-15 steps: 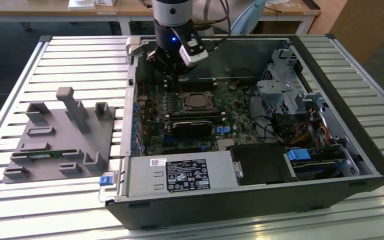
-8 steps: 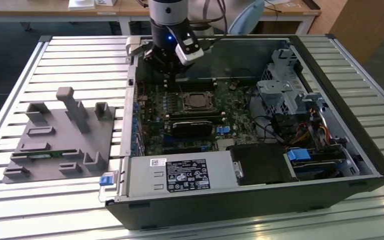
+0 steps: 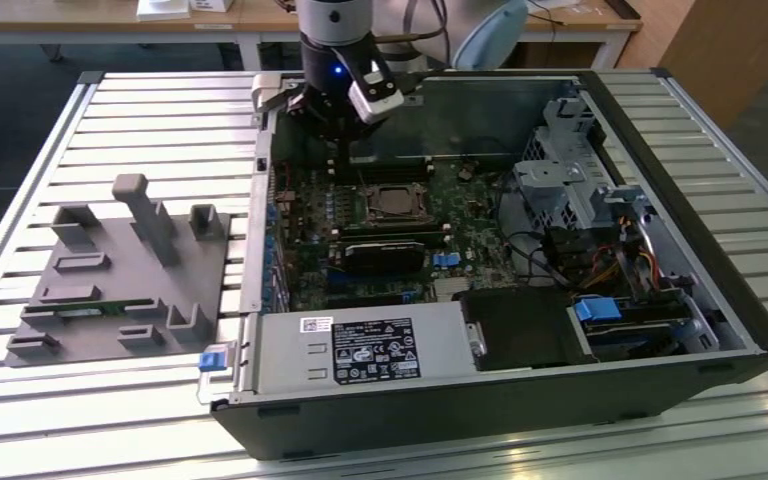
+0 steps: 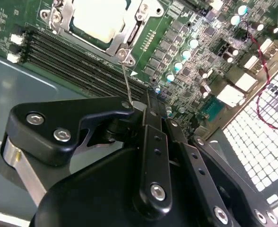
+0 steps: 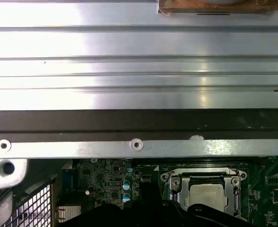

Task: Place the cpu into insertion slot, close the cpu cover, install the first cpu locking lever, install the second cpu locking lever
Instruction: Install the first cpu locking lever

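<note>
I see the cpu (image 4: 97, 18) seated in the insertion slot (image 3: 392, 203), cover closed over it. My gripper (image 4: 129, 105) pinches a thin locking lever (image 4: 125, 78) beside the slot's corner.

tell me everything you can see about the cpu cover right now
The cpu cover is a thin silver metal frame with a square window, lying flat and closed over the insertion slot on the green circuit board. The cpu shows pale grey through its window. A thin wire lever runs from a screw tab at one corner towards the hand. Long black memory slots lie beside it.
</note>
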